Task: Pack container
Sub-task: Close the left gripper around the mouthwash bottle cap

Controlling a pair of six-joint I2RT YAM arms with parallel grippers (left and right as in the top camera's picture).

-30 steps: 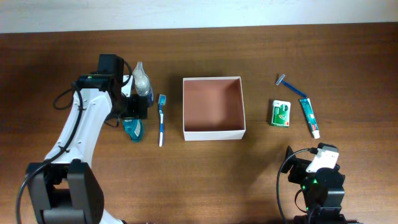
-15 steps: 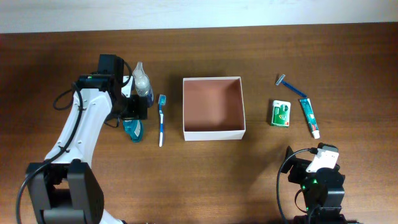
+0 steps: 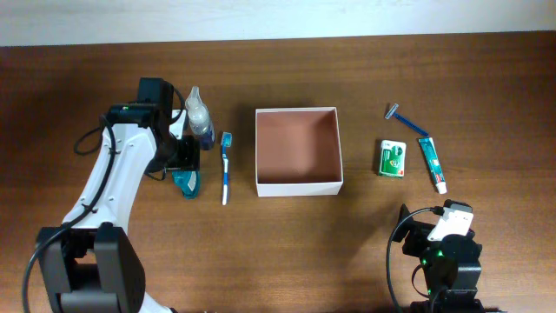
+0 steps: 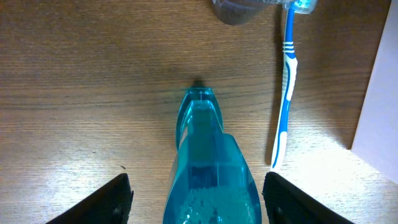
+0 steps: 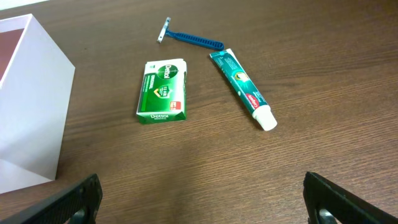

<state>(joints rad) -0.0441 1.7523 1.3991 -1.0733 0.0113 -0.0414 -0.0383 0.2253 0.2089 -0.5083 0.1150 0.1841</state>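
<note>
The left end effector is hovering right over the teal bottle. Its fingers are spread and straddling the bottle with a gap showing on each side, so nothing is gripped yet. The bottle is standing upright on the bench, its long axis running between the fingers and square to their pinch. The container is sitting mid-bench, off to that arm's right, just past the blue toothbrush. The right end effector is gaping wide and empty, well away; this one is the left arm's job.
</note>
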